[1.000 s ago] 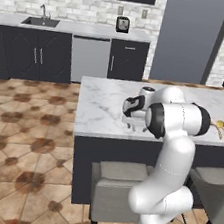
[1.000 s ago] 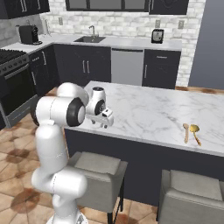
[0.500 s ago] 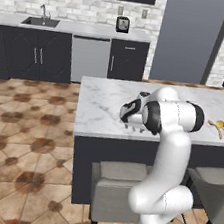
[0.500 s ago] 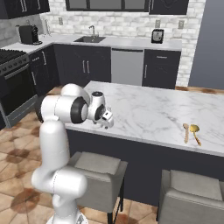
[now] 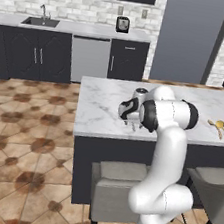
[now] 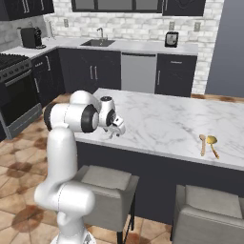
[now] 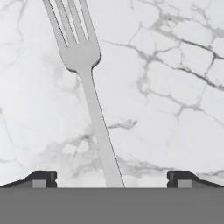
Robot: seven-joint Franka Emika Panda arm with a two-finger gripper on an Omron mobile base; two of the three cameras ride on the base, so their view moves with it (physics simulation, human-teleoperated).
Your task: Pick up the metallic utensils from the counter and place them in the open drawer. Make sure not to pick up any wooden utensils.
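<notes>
Slim silver metal fork with long straight tines and a narrow flat handle lies flat on the white, grey-veined marble tabletop. In the hand view its tines reach the top edge and its handle runs down and slightly rightward, passing between the two dark fingertips of the tool. The fingertips stand wide apart, one on either side of the handle, with bare marble between each of them and the metal; nothing is clamped.

In the base views the tool hangs low over the near left part of the tabletop, close to its near edge, pointing down at the marble. I cannot make out the fork itself from those cameras.

Far to the right on the same tabletop lie two small yellowish wooden utensils, well apart from the tool.
</notes>
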